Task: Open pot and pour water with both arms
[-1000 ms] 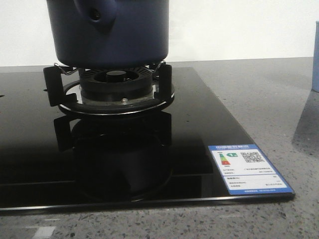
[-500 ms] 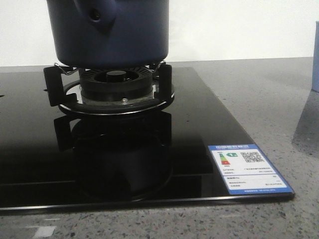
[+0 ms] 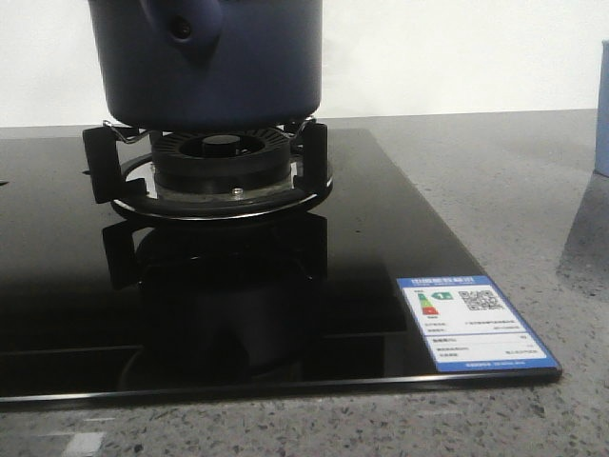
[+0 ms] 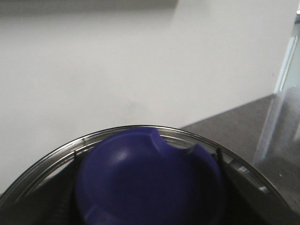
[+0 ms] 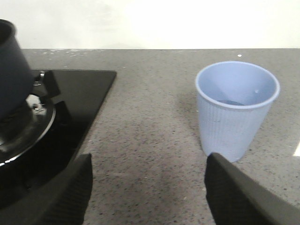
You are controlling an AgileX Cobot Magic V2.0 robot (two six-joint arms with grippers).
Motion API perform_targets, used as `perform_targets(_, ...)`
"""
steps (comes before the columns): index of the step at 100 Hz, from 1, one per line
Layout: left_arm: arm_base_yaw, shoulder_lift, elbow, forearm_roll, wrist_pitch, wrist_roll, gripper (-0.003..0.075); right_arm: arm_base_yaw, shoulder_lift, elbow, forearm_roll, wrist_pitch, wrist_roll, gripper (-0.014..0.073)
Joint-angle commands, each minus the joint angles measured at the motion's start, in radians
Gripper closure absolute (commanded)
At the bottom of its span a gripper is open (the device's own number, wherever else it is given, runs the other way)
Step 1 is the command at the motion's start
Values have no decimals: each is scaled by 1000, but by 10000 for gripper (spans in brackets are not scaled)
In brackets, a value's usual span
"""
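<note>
The dark navy pot (image 3: 219, 67) stands on the burner's stand (image 3: 219, 176), its handle stub (image 3: 181, 29) facing me; its top is cut off in the front view. Its side also shows in the right wrist view (image 5: 11, 70). In the left wrist view my left gripper (image 4: 147, 197) is closed around the blue knob (image 4: 145, 168) of a lid with a metal rim (image 4: 117, 133), seen against the white wall. My right gripper (image 5: 147, 187) is open and empty, low over the grey counter. The pale blue cup (image 5: 234, 108) stands just beyond its one finger.
The black glass hob (image 3: 381, 248) carries a blue-and-white label (image 3: 474, 322) at its front right corner. Grey speckled counter (image 5: 150, 108) lies between the hob and the cup. The cup's edge shows at the far right of the front view (image 3: 602, 114).
The pot and hob have not moved. Only the reflection in the hob's glass near its front edge shifts slightly.
</note>
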Motion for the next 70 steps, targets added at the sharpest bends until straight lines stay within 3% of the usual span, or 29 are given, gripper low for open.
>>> perform_targets(1,52,-87,-41,2,-89,1,322,-1,23,13,-9,-140,-12,130)
perform_targets(25,159,-196,-41,2,-30,1,322,-1,125,139,-9,-393,-12,130)
perform_targets(50,176,-245,-41,2,-24,1,322,-1,336,153,-9,-669,-12,127)
perform_targets(70,176,-246,-41,2,-11,1,322,-1,503,153,-52,-841,-8,37)
